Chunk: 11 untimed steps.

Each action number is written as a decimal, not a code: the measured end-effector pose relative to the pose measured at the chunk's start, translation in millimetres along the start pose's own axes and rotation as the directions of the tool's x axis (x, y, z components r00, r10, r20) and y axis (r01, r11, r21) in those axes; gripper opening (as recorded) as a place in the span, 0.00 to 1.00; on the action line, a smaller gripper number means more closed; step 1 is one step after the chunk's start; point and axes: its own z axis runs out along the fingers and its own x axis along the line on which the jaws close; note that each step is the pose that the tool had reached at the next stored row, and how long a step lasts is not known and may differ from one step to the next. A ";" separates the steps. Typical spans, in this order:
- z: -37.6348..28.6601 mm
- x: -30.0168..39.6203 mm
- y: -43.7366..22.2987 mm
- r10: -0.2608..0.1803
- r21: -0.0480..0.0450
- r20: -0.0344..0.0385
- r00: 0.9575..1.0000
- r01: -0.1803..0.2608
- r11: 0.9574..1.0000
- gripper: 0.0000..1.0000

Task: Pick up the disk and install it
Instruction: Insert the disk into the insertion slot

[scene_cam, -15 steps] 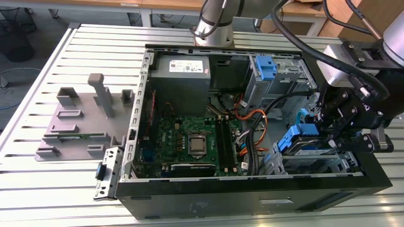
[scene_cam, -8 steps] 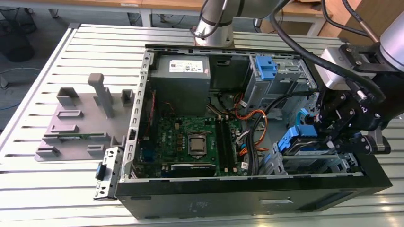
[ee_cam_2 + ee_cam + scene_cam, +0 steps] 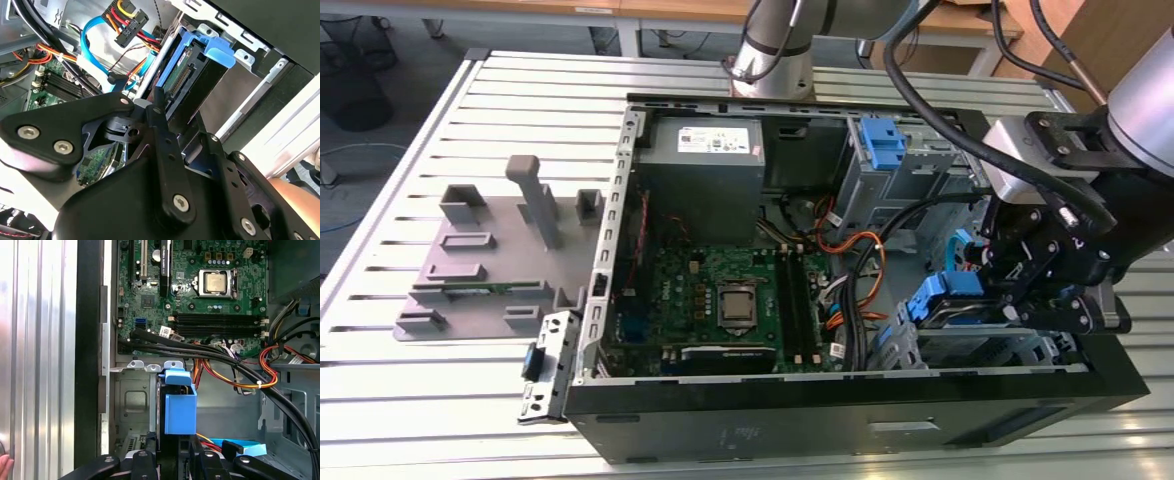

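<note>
The disk [image 3: 161, 405] stands on edge in the drive cage at the case's front corner, its blue bracket tab [image 3: 180, 407] pointing toward the motherboard. In the second wrist view the disk [image 3: 187, 80] shows its connector edge and blue bracket [image 3: 220, 50] inside the metal cage. My gripper [image 3: 172, 455] straddles it, one black finger on each side and both close against it. In the exterior view my gripper [image 3: 1001, 290] hangs over the case's right side, next to the blue bracket [image 3: 930, 297].
The open computer case [image 3: 854, 400] lies on a slatted metal table, with the motherboard [image 3: 720, 300], a grey power supply [image 3: 700, 145] and orange, red and black cables [image 3: 240, 375] near the cage. A grey fixture plate [image 3: 480, 270] sits on the exterior view's left. A person's hand [image 3: 295, 195] is close by.
</note>
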 end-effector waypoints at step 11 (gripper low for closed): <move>0.2 0.0 0.0 0.000 0.000 0.000 1.000 0.000 1.000 0.48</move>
